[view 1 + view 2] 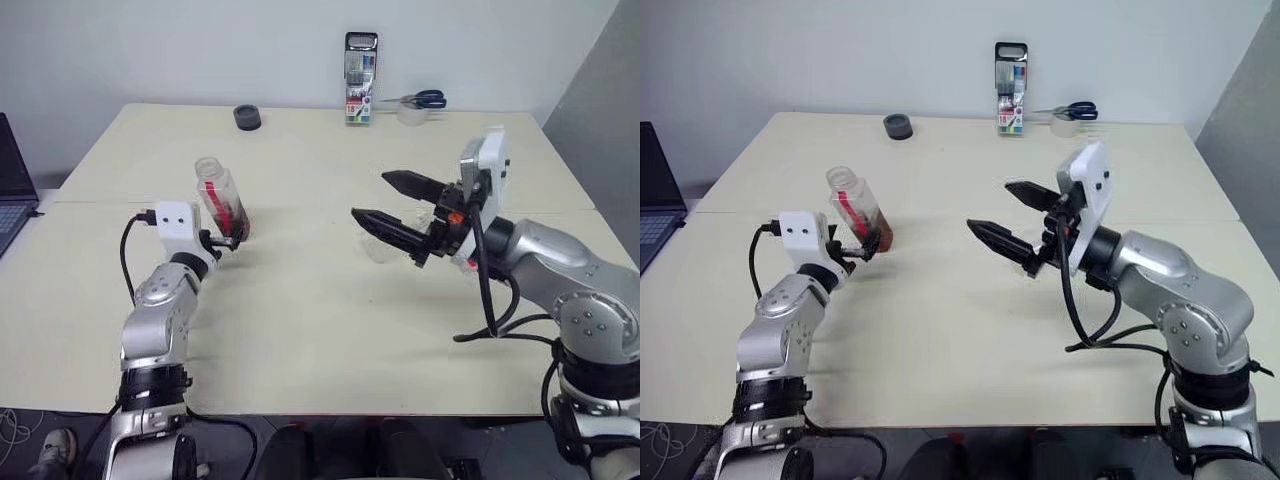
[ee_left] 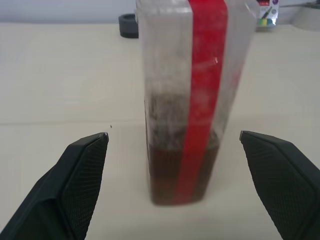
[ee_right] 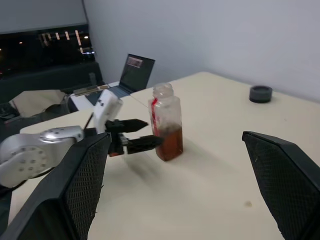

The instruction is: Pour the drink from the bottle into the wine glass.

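The bottle [image 1: 221, 197] stands upright and uncapped on the table's left half. It is clear with a red label strip [image 2: 205, 100], and the reddish-brown drink [image 2: 167, 172] fills its lowest part. My left gripper [image 1: 226, 242] is open and level at the bottle's base, and both fingers stand clear of the bottle's sides [image 2: 174, 135]. My right gripper [image 1: 370, 196] hovers open above the table's middle, pointing toward the bottle. A faint clear shape just under its lower finger looks like the wine glass [image 1: 378, 249], mostly hidden by that finger.
Along the far edge of the table are a black round object [image 1: 247, 117], an upright pack of pens [image 1: 360, 80], blue-handled scissors [image 1: 426, 99] and a clear tape roll [image 1: 411, 114]. A laptop [image 1: 12, 190] sits beyond the table's left side.
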You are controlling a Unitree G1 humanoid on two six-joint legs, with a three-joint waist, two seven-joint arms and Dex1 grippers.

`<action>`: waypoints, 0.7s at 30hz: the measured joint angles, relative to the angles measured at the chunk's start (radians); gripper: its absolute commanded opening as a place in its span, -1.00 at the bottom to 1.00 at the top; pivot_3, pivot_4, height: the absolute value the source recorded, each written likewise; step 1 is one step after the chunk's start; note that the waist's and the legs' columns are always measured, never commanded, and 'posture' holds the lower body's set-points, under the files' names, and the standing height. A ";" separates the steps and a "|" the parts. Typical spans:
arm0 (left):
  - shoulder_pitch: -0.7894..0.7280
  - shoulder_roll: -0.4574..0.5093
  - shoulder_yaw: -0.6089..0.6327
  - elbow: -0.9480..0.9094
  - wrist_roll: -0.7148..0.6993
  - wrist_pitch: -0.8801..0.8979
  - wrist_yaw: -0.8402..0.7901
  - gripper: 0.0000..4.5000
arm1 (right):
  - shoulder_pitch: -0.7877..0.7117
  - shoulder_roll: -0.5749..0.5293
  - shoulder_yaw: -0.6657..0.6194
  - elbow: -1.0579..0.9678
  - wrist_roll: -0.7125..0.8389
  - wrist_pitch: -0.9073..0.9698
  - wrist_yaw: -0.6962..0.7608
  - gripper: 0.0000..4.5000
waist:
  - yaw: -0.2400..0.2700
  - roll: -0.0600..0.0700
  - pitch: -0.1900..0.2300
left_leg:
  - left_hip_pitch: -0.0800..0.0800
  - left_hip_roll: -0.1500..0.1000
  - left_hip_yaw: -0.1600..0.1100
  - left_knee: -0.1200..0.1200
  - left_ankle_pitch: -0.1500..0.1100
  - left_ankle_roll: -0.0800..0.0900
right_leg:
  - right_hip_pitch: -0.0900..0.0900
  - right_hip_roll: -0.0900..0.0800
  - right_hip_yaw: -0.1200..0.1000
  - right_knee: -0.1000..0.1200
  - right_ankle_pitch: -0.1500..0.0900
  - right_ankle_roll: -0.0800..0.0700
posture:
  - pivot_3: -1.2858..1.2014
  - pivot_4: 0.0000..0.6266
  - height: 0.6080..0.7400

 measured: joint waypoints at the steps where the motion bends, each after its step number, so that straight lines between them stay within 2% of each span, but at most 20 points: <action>1: 0.037 0.005 -0.011 -0.043 0.000 0.030 -0.003 0.99 | 0.034 -0.008 -0.008 -0.014 0.000 0.002 -0.007 1.00 | 0.000 0.000 0.000 | 0.000 0.000 0.000 0.000 0.000 0.000 | 0.000 0.000 0.000 0.000 0.000 0.000 | 0.03 -0.52 1.00; 4: 0.135 0.040 -0.052 -0.183 -0.011 0.129 -0.041 0.99 | 0.118 -0.043 -0.023 -0.050 -0.020 0.000 -0.017 1.00 | 0.000 0.000 0.000 | 0.000 0.000 0.000 0.000 0.000 0.001 | 0.000 0.000 0.000 0.000 0.000 0.000 | 0.03 -0.52 1.00; 7: 0.169 0.087 -0.079 -0.344 -0.079 0.229 -0.106 0.99 | 0.186 -0.125 -0.022 -0.056 -0.111 -0.037 0.008 1.00 | 0.000 0.000 0.000 | 0.002 0.000 0.000 0.000 -0.001 0.001 | 0.002 0.000 -0.001 0.000 0.000 0.000 | 0.03 -0.52 1.00; 9: 0.170 0.131 -0.082 -0.436 -0.146 0.278 -0.170 0.99 | 0.219 -0.188 0.000 -0.048 -0.213 -0.097 0.037 1.00 | 0.000 0.000 0.000 | 0.003 0.000 0.000 0.000 0.000 0.001 | 0.002 0.000 0.000 0.000 0.000 0.000 | 0.03 -0.52 1.00; 11: 0.163 0.182 -0.093 -0.493 -0.215 0.310 -0.256 0.99 | 0.242 -0.266 0.064 0.004 -0.380 -0.217 0.057 1.00 | 0.000 0.000 0.000 | 0.004 0.000 0.000 0.000 0.000 0.000 | 0.003 0.001 0.000 0.000 0.000 0.000 | 0.03 -0.52 1.00; 15: 0.054 0.323 -0.116 -0.500 -0.325 0.327 -0.466 0.99 | 0.205 -0.384 0.225 0.379 -0.843 -0.624 0.022 1.00 | -0.001 0.000 0.000 | 0.007 0.000 0.004 -0.001 0.002 -0.003 | 0.004 0.003 0.004 0.000 0.000 0.000 | 0.03 -0.52 1.00; 21: -0.033 0.344 -0.129 -0.428 -0.360 0.324 -0.550 0.99 | 0.046 -0.372 0.397 0.793 -1.215 -1.057 -0.029 1.00 | -0.010 0.001 0.001 | 0.007 0.002 0.005 -0.001 0.002 -0.003 | 0.003 0.006 0.006 0.000 0.000 0.000 | 0.03 -0.52 1.00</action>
